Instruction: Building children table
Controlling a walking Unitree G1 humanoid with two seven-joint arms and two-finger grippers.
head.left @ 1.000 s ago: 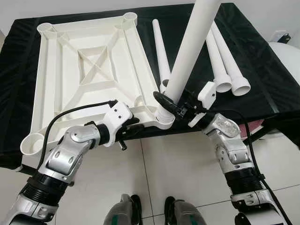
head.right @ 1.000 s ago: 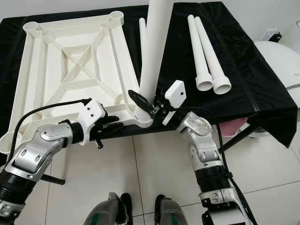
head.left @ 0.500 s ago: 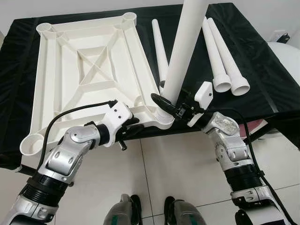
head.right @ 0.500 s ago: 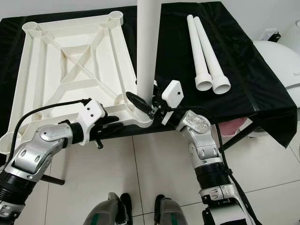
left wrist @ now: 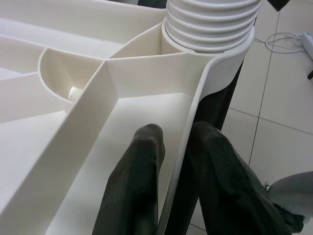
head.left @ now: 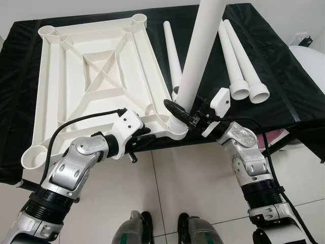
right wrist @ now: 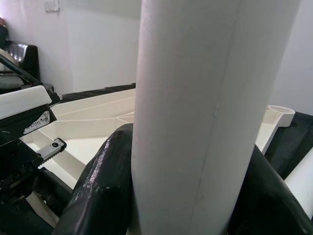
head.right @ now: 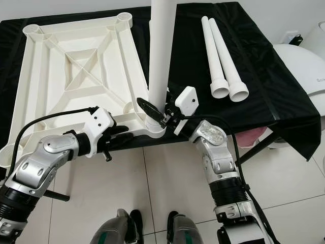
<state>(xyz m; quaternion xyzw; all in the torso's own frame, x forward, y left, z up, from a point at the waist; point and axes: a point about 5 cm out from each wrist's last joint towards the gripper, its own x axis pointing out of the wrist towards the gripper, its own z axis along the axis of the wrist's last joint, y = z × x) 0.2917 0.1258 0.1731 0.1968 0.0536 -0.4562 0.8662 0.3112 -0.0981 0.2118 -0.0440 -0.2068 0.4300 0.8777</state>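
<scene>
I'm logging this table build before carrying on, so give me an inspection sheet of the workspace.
Surface: black cloth covering the work table.
Job's things: white tabletop lies upside down; one leg stands in its near right corner socket; three spare legs lie on the cloth.
Clutter: nothing seen.
Hands: left hand pinches the tabletop's near rim beside the socket; right hand is closed around the standing leg near its base.
Cables: black cable along the left arm; another on the right arm.
Surroundings: pale tiled floor; white rounded object at right.
</scene>
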